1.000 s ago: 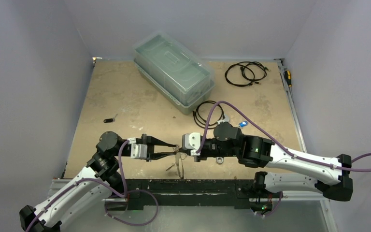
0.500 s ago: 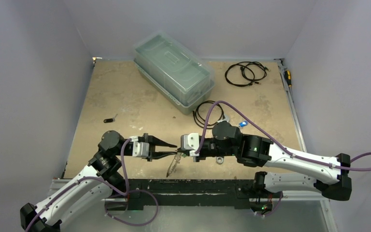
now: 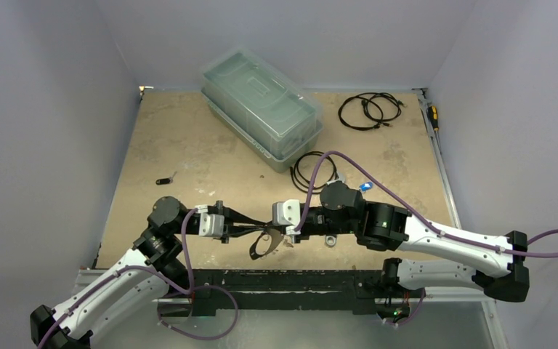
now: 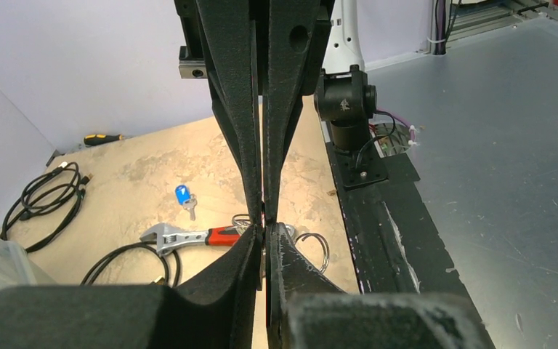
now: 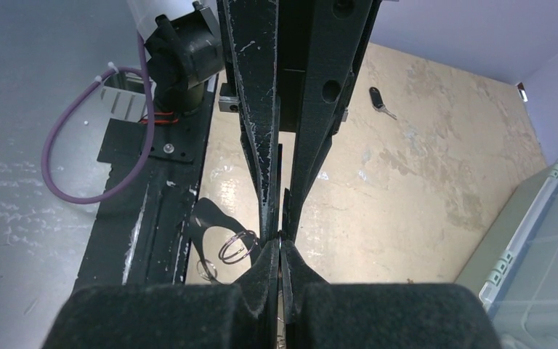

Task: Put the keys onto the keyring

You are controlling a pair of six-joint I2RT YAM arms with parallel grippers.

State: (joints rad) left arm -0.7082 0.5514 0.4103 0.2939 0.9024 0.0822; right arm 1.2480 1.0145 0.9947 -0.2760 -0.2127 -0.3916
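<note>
Silvery thin wire keyring [image 5: 237, 247] sits lifted over the near edge of the worn tan tabletop [image 3: 189, 145], both the left gripper [image 4: 265, 243] and right gripper [image 5: 281, 251] clamped tip-to-tip on it — seemingly to steady and part it — while a tiny blue-tagged key [image 4: 182, 195] lies near the red-handled wrench [image 4: 189, 236].

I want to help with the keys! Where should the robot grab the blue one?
Probably by the plastic head of the blue key, coming from above: it lies flat on the table, and the head looks thicker than its metal blade.
</note>
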